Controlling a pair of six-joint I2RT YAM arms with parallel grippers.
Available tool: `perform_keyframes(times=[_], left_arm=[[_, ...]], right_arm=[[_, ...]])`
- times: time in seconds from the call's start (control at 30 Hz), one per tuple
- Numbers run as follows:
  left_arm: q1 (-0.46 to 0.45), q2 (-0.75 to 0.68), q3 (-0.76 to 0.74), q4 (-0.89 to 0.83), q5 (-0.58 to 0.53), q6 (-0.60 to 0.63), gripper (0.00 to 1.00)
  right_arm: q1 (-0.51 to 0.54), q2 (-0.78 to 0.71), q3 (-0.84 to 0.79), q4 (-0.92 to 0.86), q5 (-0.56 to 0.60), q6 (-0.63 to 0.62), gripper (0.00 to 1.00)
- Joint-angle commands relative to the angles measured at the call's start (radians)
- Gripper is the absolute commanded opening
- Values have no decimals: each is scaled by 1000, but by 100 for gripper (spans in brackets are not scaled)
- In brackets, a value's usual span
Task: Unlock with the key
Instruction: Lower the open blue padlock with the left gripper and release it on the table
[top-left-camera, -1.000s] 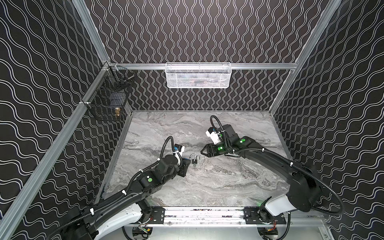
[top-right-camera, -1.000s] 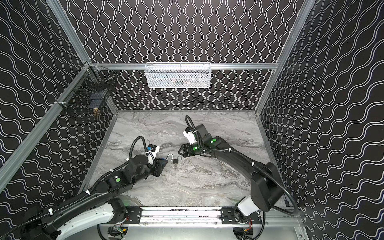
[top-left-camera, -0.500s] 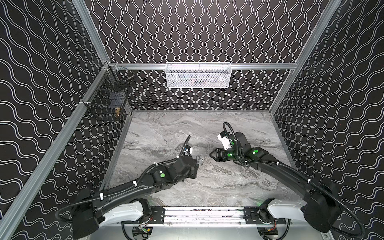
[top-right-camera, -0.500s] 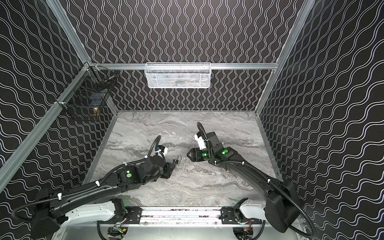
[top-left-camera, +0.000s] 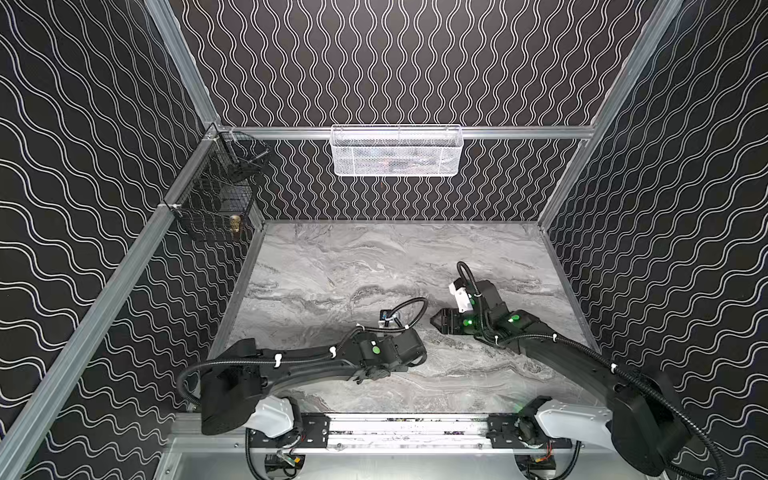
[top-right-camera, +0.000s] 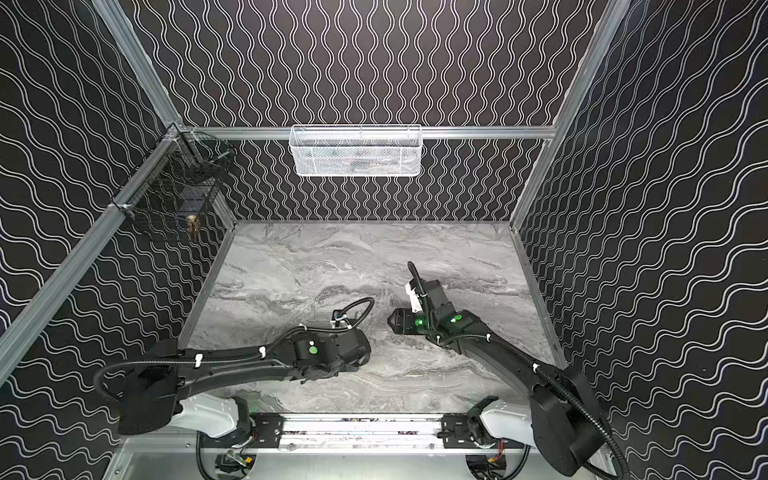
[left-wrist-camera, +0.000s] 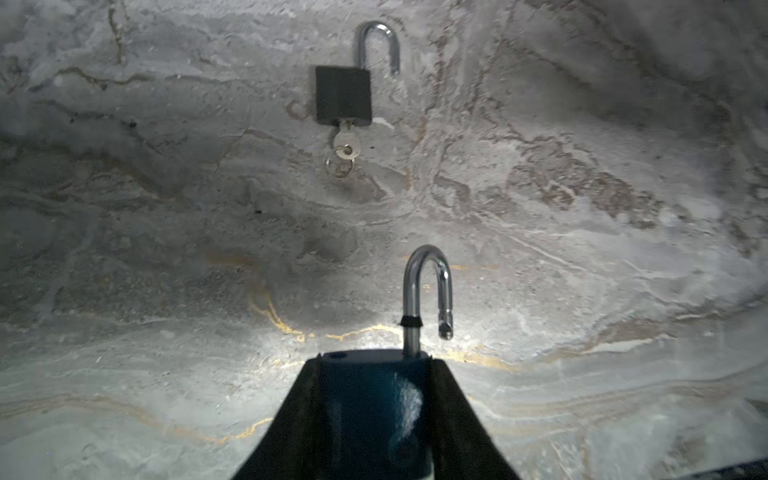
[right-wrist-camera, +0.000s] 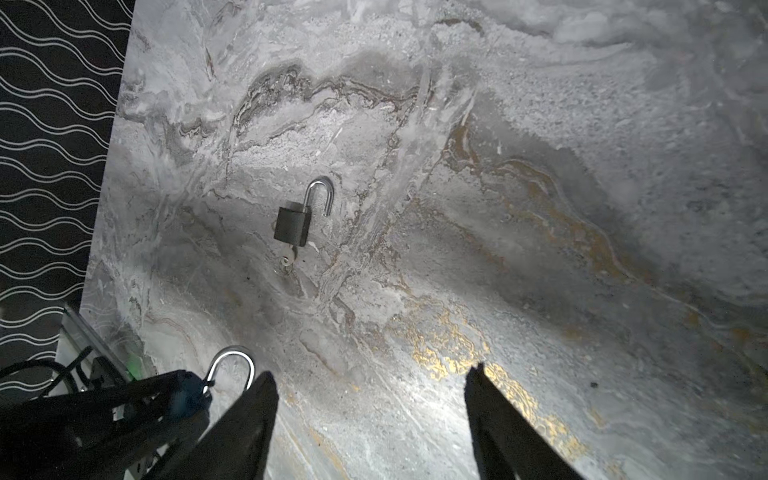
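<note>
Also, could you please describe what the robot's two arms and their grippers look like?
Both the left arm and right arm are matte black with rounded links, white shells at the base, green indicator lights near the wrists and ribbed black cables held by white ties. The left gripper and right gripper have plain black tapering fingers.

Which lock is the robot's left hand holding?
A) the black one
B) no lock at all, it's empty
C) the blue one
C: the left hand grips the blue lock by its body, while the black lock lies apart from it on the table with a key in its bottom.
</note>
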Motion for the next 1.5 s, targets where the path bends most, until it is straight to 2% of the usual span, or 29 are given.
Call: perform_keyframes(times=[0.0, 0.23, 0.53, 0.77, 0.97, 1.27, 1.47], left_arm=[[0, 42, 11, -17, -17, -72, 0], [31, 121, 23, 32, 38, -37, 0], [54, 172, 35, 53, 54, -13, 1], [58, 214, 32, 56, 103, 9, 6], [58, 229, 29, 63, 115, 16, 22], [64, 211, 7, 78, 123, 7, 60], [68, 185, -6, 98, 133, 13, 72]], right_arm=[[-3, -8, -10, 94, 1, 32, 74], [-29, 1, -18, 116, -26, 39, 74], [-53, 4, -29, 144, -56, 45, 74], [-65, 6, -34, 152, -76, 48, 74], [-76, 0, -38, 152, -82, 38, 74], [-103, -6, -53, 161, -93, 39, 75], [-113, -12, -58, 167, -103, 46, 75]])
